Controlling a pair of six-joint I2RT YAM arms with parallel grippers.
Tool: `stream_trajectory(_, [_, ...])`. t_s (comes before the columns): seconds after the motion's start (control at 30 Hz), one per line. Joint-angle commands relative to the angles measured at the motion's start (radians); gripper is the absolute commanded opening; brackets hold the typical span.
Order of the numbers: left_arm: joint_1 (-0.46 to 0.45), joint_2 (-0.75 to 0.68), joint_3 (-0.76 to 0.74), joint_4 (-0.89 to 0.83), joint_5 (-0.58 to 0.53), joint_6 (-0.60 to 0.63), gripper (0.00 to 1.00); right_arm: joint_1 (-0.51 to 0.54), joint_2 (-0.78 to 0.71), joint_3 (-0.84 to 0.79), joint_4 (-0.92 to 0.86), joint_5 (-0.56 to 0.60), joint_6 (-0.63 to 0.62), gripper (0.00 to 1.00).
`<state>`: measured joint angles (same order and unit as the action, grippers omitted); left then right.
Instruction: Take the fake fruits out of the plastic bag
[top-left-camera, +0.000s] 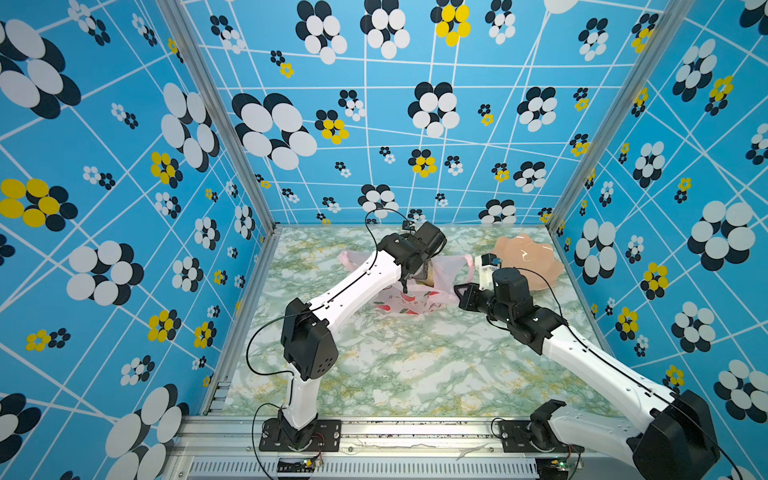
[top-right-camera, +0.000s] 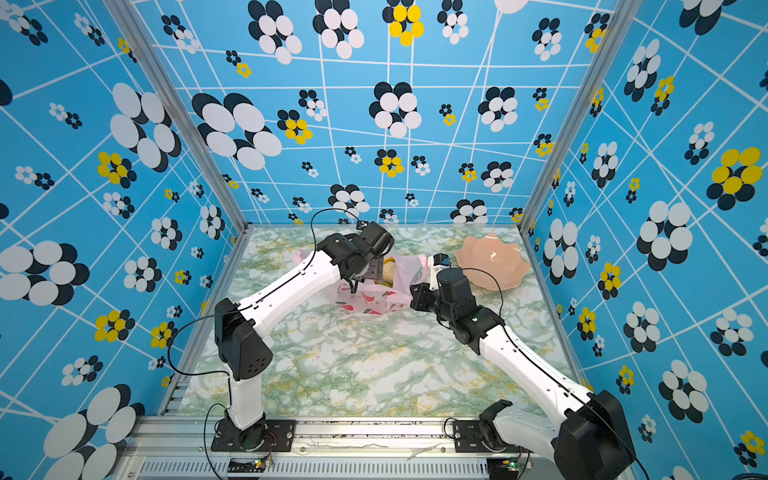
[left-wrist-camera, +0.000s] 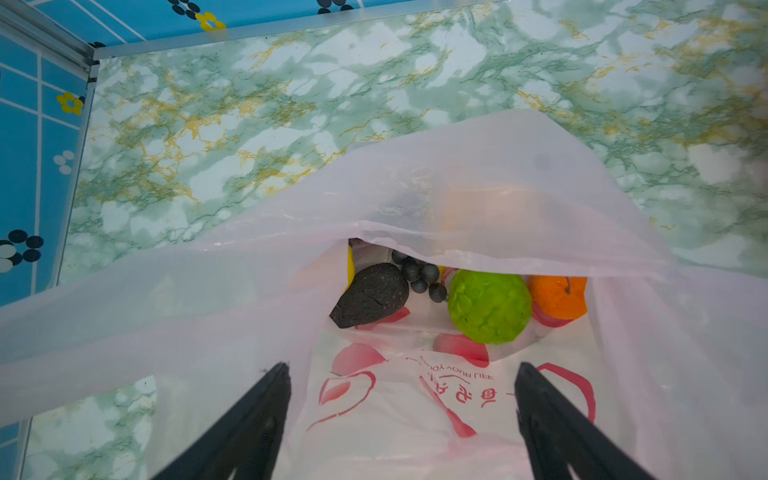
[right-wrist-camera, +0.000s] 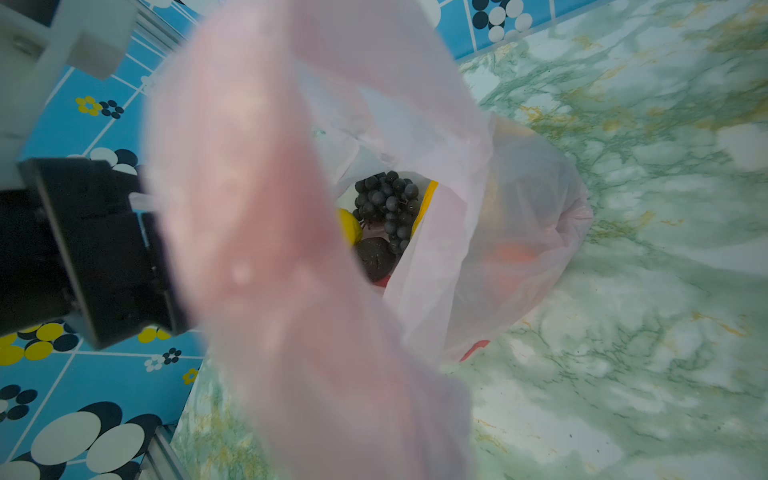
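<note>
The plastic bag (top-left-camera: 409, 305) is lying on the far middle of the worktop (top-left-camera: 415, 365), just left of the peach dish (top-left-camera: 536, 257). The fake fruits (left-wrist-camera: 478, 291) are sitting inside it. A dark fruit (left-wrist-camera: 370, 299), a black grape bunch (right-wrist-camera: 388, 208), a bumpy green fruit (left-wrist-camera: 494, 311) and an orange one (left-wrist-camera: 559, 297) are showing through the mouth.

The film is looking thin, soft and slippery, so it is probably going to crumple and slide rather than hold its shape. The fruits are looking light and hard, and the round ones are likely to roll away from a shallow pinch. The green fruit is offering the clearest hold, across its middle.

The left hand (left-wrist-camera: 402, 368) is hovering over the mouth with its 2 fingers wide apart, holding nothing. The right hand (top-left-camera: 460, 293) is closed at the bag's right edge, seemingly pinching the film and lifting it.
</note>
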<state>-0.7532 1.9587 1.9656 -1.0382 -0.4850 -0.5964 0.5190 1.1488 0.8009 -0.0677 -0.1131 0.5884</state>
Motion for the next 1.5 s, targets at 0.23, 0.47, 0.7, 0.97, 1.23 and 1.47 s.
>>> stream_trajectory(0.23, [0.027,-0.030,-0.158,-0.042,-0.073,-0.083,0.92,0.027,-0.007,-0.037,0.023,-0.031,-0.001,0.00])
stream_trajectory(0.47, [0.069,-0.054,-0.255,-0.006,-0.067,-0.088,0.99,0.058,0.007,-0.032,-0.004,-0.007,-0.016,0.00])
stream_trajectory(0.7, [0.142,-0.085,-0.365,0.137,0.082,-0.081,1.00,0.081,0.003,-0.032,-0.040,0.041,-0.021,0.00])
stream_trajectory(0.97, [0.195,-0.083,-0.444,0.259,0.229,-0.087,0.86,0.082,0.000,-0.032,-0.058,0.059,-0.013,0.00])
stream_trajectory(1.23, [0.226,-0.103,-0.511,0.371,0.333,-0.092,0.44,0.082,0.019,-0.018,-0.071,0.096,-0.002,0.00])
stream_trajectory(1.47, [0.248,-0.237,-0.601,0.491,0.350,-0.046,0.14,0.059,0.022,0.026,-0.113,0.118,-0.021,0.00])
